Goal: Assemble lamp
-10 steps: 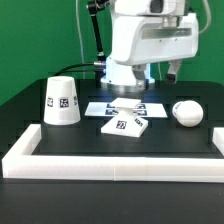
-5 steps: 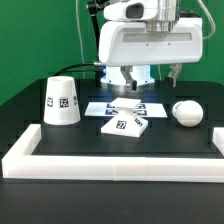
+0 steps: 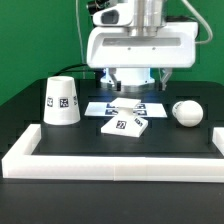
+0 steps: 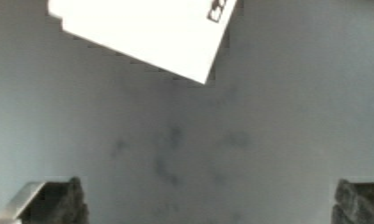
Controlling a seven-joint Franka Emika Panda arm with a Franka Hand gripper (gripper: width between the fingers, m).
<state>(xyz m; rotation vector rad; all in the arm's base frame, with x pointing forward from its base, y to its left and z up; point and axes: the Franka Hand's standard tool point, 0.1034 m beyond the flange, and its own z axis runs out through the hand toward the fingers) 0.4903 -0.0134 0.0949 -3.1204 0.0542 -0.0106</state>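
The white tapered shade point(image 3: 61, 101) stands on the black table at the exterior view's left, a tag on its side. The small flat base point(image 3: 125, 124) lies in the middle, tags on its sloping sides. The round bulb point(image 3: 186, 112) sits at the exterior view's right. My gripper point(image 3: 127, 92) hangs behind and above the base, its fingers visible below the arm's white body. In the wrist view the gripper point(image 4: 205, 205) is open and empty, its two dark fingertips point(image 4: 45, 202) wide apart over bare table, with a white corner of the base point(image 4: 157, 35) at the frame's edge.
The marker board point(image 3: 148, 106) lies flat behind the base. A long white border rail point(image 3: 120, 164) runs along the front and up both sides of the work area. A green wall stands behind.
The arm has swung toward the exterior view's left and turned square to the camera, now centred behind the base. The lamp parts have not moved.
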